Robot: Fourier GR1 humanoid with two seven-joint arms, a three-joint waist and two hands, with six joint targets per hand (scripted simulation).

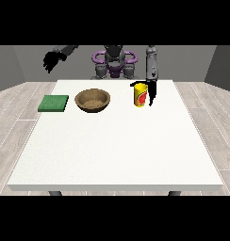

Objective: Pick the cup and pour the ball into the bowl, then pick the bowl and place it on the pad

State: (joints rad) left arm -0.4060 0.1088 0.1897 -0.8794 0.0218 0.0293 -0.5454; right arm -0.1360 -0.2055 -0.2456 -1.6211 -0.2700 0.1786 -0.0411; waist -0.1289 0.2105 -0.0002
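I'm on the first step: getting hold of the cup (pixel 141 95). It stands upright on the bench (pixel 117 146), right of centre in the frame. The robot hand at the view's right (pixel 151 90) is down beside it, black fingers reaching round its top and far side, but I cannot tell whether they have closed on it. The other robot hand (pixel 52 60) hangs in the air at upper left, fingers drooping loosely, holding nothing.

Next, I judge, the cup must be lifted and tipped over the bowl (pixel 92 100), just left of it. The pad (pixel 53 103) lies further left.

I can't see the ball; the cup's inside is hidden from here.
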